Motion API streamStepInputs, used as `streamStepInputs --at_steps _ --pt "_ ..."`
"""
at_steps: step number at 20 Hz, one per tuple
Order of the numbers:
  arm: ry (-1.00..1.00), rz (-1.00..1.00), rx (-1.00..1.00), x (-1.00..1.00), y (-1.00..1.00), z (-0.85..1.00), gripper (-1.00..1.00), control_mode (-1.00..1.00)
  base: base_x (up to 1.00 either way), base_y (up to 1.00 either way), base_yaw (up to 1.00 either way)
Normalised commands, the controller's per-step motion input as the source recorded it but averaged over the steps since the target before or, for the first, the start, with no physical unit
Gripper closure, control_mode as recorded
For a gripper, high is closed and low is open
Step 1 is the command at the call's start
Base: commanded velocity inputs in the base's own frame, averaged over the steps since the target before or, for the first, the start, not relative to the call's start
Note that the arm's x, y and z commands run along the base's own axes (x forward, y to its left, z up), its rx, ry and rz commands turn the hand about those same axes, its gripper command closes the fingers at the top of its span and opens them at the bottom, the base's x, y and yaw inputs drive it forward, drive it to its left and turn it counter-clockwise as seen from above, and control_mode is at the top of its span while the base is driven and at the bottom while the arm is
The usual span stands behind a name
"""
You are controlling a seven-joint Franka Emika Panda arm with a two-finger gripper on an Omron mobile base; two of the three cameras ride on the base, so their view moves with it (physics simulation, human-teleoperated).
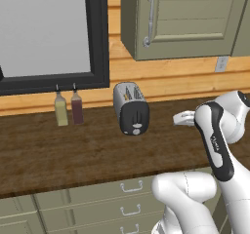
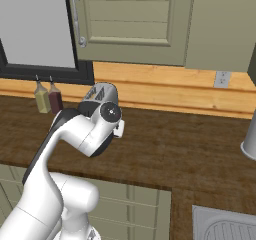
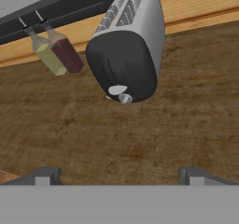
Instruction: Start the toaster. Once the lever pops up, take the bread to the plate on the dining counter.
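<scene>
**Toaster not yet started**

At bottom of the hand view, the gripper [image 3: 119, 175] stands with fingers wide apart, holding nothing, well short of the toaster [image 3: 127, 50] at upper centre on the worktop [image 3: 140, 139]. Lever press, bread transfer remain undone.

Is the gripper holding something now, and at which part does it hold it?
Nothing is held. The gripper is open, its fingers apart above bare worktop, short of the toaster.

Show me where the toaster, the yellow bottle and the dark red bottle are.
toaster [image 1: 132, 112], left base view, black front panel.
yellow bottle [image 1: 61, 111], left base view, its body.
dark red bottle [image 1: 77, 109], left base view, its body.
</scene>
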Motion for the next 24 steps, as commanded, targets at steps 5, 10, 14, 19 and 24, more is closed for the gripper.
streamStepInputs --at_steps 5,10,14,19,24 --pt "0.0 0.0 0.0 0.0 0.0 0.0 -1.0 -1.0 0.0 0.0 0.0" --pt "0.0 0.0 0.0 0.0 0.0 0.0 -1.0 -1.0 0.0 0.0 0.0" --pt "0.0 0.0 0.0 0.0 0.0 0.0 -1.0 -1.0 0.0 0.0 0.0" --pt "0.0 0.0 0.0 0.0 0.0 0.0 -1.0 -1.0 0.0 0.0 0.0" --pt "0.0 0.0 0.0 0.0 0.0 0.0 -1.0 -1.0 0.0 0.0 0.0"
